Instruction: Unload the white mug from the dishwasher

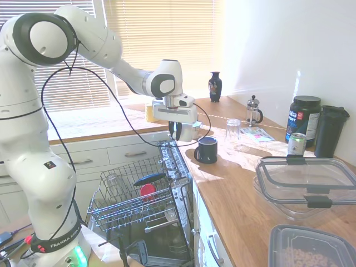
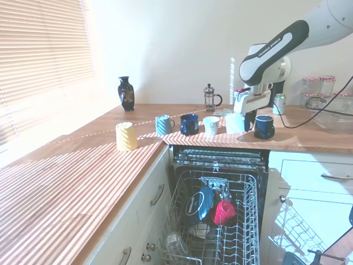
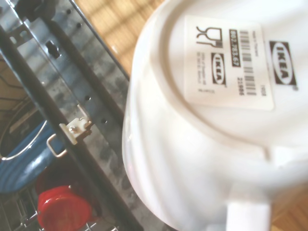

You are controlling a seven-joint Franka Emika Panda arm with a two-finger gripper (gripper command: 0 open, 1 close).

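The tool point(image 2: 241, 115) is grasping the white mug point(image 2: 235, 122) upside down at the surface point(image 2: 309, 141) edge above the open dishwasher point(image 2: 220, 221), just beside a navy mug point(image 2: 263, 126).

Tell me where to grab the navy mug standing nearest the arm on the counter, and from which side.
Take the navy mug by its rim wall, coming straight down from above, since it stands upright with its mouth open. Choose the stretch of rim away from the handle, which would likely get in the way.
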